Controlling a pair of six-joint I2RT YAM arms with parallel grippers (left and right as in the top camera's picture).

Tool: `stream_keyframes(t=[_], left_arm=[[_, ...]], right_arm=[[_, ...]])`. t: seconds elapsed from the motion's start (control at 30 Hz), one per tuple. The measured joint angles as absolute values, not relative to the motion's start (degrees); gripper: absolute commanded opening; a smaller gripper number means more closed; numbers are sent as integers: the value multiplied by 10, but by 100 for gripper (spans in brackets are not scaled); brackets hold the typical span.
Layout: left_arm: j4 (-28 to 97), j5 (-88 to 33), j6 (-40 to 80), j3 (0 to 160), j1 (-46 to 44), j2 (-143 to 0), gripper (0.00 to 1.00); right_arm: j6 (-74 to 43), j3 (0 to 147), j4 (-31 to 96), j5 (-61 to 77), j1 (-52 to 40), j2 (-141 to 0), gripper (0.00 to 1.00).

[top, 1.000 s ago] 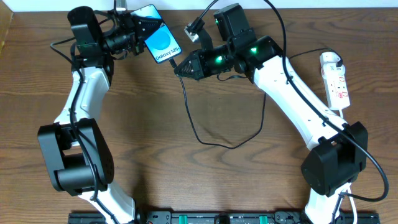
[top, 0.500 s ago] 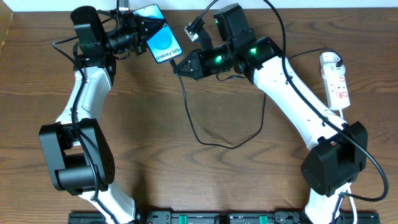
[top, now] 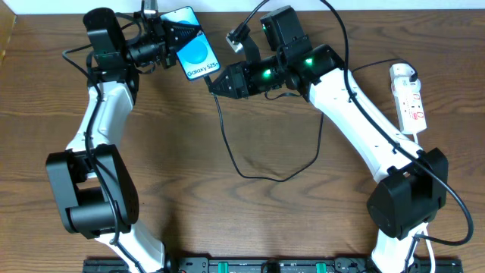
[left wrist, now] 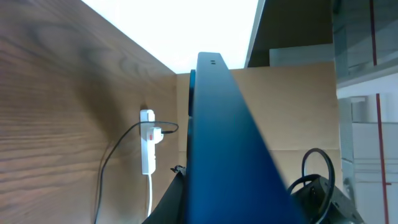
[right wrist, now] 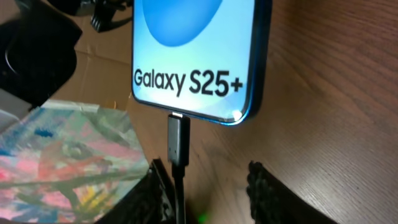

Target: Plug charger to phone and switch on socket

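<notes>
Shift: right gripper (top: 214, 81) has begun to open, near the phone (top: 197, 51).
Overhead, phone: 12 o'clock above the wood-grain table (top: 189, 197), long axis 11-to-5, port end toward 5; left gripper (top: 180, 34) clamps it.
Overhead, charger (top: 227, 144): thin black cable sagging toward 6; white oblong socket (top: 408, 95) at 2 o'clock.
Left wrist: phone's (left wrist: 224, 143) glossy dark-blue edge (seen edge-on); fingers hidden.
Right wrist: slim connector (right wrist: 177, 137) touches phone's (right wrist: 196, 56) bottom edge; ribbed fingers (right wrist: 267, 186) spread, grasping nothing.

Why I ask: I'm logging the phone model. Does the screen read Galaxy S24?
No, in the right wrist view the phone shows the words Galaxy S25+ in black on its lit screen.
</notes>
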State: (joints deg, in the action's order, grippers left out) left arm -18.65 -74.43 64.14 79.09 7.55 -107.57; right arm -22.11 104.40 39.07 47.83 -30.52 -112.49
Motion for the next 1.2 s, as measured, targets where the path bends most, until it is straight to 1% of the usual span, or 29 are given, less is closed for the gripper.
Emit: stream_keyframes(t=[0.1, 0.23, 0.5, 0.63, 0.77, 0.9, 1.03, 1.2], left_arm=[[-159, -754, 611, 791, 77, -1076, 7], [-72, -765, 543, 791, 77, -1076, 7], [192, -756, 321, 793, 74, -1076, 7], [299, -698, 214, 791, 55, -1077, 7], [347, -638, 145, 791, 21, -1077, 7], [358, -594, 93, 791, -24, -1077, 7], [356, -581, 68, 791, -54, -1093, 7], [354, -573, 57, 791, -58, -1146, 7]], right_arm=[[-221, 1044, 391, 484, -300, -1125, 47], [-218, 1044, 398, 495, -282, -1125, 47], [-188, 1044, 455, 479, -228, -1125, 50], [-169, 1044, 500, 421, -215, -1125, 51], [-159, 1044, 532, 367, -215, -1125, 52], [-154, 1044, 548, 325, -215, -1125, 52], [-152, 1044, 558, 297, -215, -1125, 52], [-150, 1044, 564, 276, -215, -1125, 52]])
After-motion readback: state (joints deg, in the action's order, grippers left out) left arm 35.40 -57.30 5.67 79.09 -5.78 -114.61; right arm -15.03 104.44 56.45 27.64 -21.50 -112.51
